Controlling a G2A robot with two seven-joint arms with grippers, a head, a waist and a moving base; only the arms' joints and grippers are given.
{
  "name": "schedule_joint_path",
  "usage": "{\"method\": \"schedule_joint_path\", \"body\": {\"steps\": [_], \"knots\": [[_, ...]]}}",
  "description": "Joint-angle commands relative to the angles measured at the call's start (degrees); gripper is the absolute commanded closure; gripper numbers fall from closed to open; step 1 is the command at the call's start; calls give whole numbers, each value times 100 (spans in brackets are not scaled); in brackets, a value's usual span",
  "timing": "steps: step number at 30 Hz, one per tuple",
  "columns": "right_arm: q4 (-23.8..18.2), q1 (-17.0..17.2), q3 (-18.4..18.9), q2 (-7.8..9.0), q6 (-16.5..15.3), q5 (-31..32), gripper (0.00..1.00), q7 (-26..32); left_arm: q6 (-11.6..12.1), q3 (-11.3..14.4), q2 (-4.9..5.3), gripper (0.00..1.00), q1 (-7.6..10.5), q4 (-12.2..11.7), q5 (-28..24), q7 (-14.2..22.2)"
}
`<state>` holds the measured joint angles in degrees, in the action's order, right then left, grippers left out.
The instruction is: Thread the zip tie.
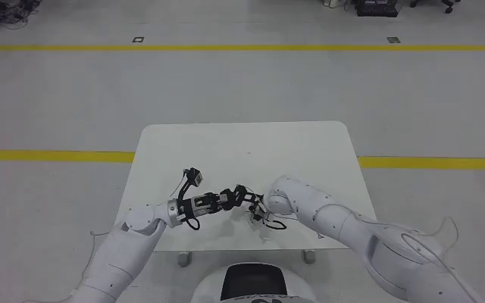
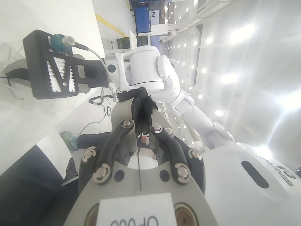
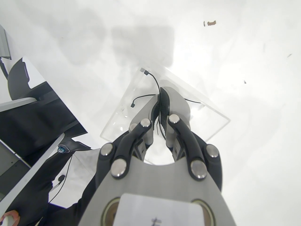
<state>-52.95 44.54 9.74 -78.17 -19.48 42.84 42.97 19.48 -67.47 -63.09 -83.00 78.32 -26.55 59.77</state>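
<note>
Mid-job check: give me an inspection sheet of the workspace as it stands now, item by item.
Surface: white table, a few dark specks.
Job's things: black zip tie held over a clear plastic sheet; cannot tell whether it is threaded.
Clutter: small brown scrap on the table.
Hands: left hand shut on the zip tie's strap; right hand shut on the zip tie; the two are close together over the table's near half.
Cables: grey cable plugged into the right wrist's camera block.
Surroundings: grey floor with yellow lines.
</note>
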Motion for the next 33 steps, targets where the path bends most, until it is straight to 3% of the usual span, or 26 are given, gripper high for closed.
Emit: {"method": "schedule_joint_path", "body": {"steps": [1,7,13,27,33], "knots": [[-63,-8,0,43,0,-7,100,-47,0,0,0,100,0,0,0,0],[-330,-19,0,250,0,-80,100,-225,0,0,0,100,0,0,0,0],[-718,1,39,567,0,-117,100,-443,0,0,0,100,0,0,0,0],[-1735,433,572,1509,0,-383,100,-1494,0,0,0,100,0,0,0,0],[-1780,449,588,1543,0,-402,100,-1538,0,0,0,100,0,0,0,0]]}}
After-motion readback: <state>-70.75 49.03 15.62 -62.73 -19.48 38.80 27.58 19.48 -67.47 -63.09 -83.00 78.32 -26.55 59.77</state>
